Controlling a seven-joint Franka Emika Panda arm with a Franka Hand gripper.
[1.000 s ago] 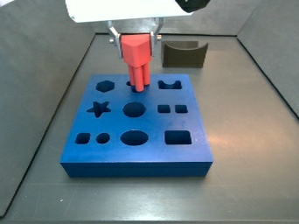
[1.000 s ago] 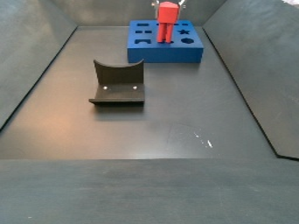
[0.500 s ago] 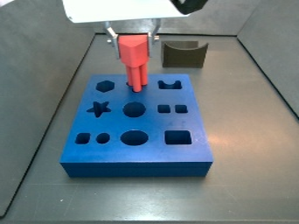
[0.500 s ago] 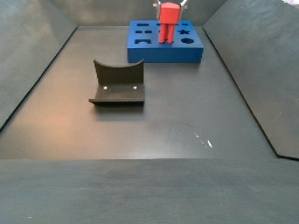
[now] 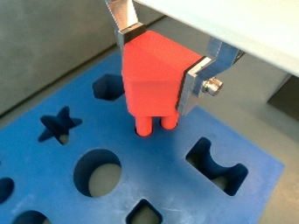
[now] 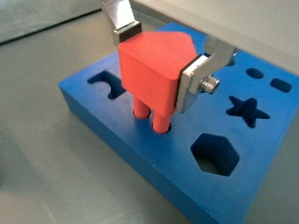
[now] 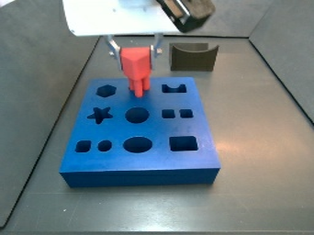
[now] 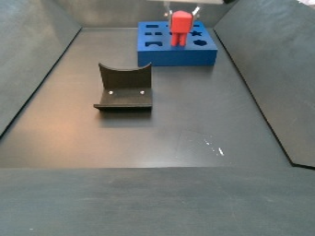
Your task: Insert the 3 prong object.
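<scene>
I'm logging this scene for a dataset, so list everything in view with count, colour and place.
3 prong object: one, bright red, upright between the gripper's fingers, prongs down at the blue board's top, near its back edge.
Blue board: one, blue, with shaped holes (star, hexagon, circles, squares), on the floor at the far end of the enclosure.
U-shaped block: one, dark grey, on the floor apart from the board.
Floor: dark grey, walled.
Gripper: one, silver fingers, above the board, shut on the red piece.

Robot test cell: bare grey walled floor (image 8: 185, 129), hand (image 7: 135, 57) above
</scene>
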